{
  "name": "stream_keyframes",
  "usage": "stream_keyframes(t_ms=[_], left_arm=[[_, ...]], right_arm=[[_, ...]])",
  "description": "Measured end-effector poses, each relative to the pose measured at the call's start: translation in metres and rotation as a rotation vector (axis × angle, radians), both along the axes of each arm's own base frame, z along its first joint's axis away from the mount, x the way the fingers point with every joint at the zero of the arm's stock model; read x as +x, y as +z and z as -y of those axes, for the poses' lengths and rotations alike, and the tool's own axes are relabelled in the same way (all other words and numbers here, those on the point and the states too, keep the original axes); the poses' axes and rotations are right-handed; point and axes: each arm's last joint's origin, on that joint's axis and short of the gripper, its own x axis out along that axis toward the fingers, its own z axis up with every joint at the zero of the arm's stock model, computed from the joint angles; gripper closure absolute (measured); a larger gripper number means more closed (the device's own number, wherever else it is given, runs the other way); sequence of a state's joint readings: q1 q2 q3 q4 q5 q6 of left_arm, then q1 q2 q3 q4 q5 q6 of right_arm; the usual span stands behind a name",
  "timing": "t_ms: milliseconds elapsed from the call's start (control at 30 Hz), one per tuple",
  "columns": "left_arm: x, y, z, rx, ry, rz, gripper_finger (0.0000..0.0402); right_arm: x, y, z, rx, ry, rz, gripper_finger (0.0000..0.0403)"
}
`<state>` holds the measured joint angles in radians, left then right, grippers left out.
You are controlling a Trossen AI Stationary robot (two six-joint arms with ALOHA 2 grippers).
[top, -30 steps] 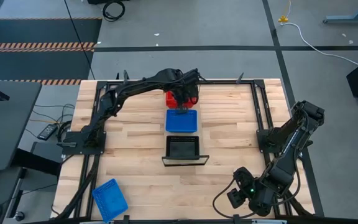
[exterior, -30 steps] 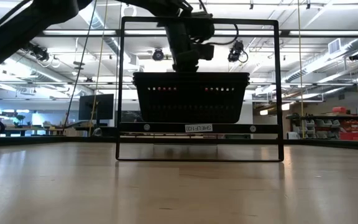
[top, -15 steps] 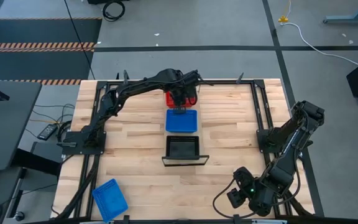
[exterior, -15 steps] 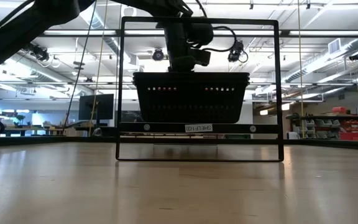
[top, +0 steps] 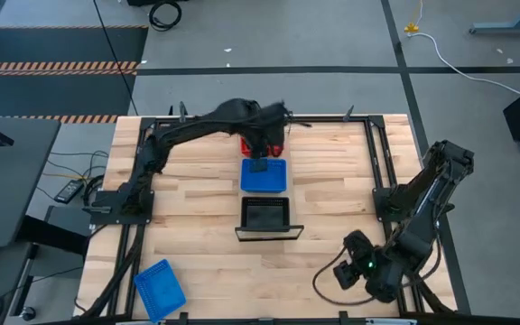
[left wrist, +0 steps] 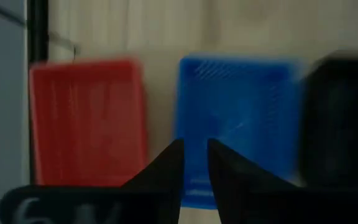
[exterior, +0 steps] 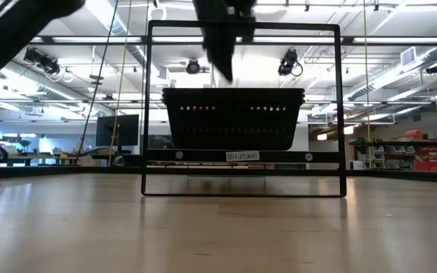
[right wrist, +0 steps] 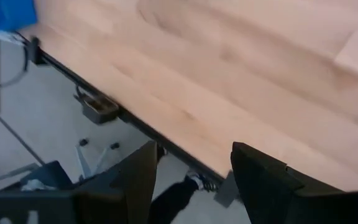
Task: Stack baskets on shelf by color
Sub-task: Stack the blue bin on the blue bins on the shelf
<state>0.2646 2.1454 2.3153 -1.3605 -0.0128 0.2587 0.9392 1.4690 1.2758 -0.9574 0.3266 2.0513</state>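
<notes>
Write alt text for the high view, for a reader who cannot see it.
Seen from above, a red basket, a blue basket and a black basket sit in a row on a wooden table, the left pincer over the blue one's far edge. The right pincer waits near the table's front right corner; another blue basket lies front left.

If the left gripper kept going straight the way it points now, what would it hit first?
Most likely the blue basket on the shelf: the left gripper points down at its far edge, with the red basket off to one side. Depth is unclear.
</notes>
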Motion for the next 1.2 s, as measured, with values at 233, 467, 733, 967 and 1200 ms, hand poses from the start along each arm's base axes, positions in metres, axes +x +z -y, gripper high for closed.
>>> stream_keyframes(t_ms=[233, 467, 733, 967, 1200], left_arm=[[-0.041, 0.077, 0.026, -0.100, 0.056, 0.272, 0.0345], [-0.081, 0.119, 0.058, -0.162, 0.144, 0.367, 0.0359], [-0.122, 0.128, 0.100, -0.147, 0.121, 0.220, 0.0352], [-0.160, 0.145, 0.133, -0.118, -0.002, 0.267, 0.0323], [-0.189, 0.149, 0.136, -0.074, -0.024, 0.286, 0.0294]], right_arm=[[-0.012, 0.034, 0.045, -0.080, -0.008, 0.093, 0.0192], [-0.003, 0.055, 0.094, -0.165, 0.030, 0.158, 0.0192], [0.008, 0.063, 0.132, -0.221, 0.059, 0.163, 0.0192], [0.021, 0.064, 0.147, -0.185, 0.028, 0.163, 0.0192], [0.044, 0.061, 0.142, -0.124, -0.037, 0.230, 0.0192]])
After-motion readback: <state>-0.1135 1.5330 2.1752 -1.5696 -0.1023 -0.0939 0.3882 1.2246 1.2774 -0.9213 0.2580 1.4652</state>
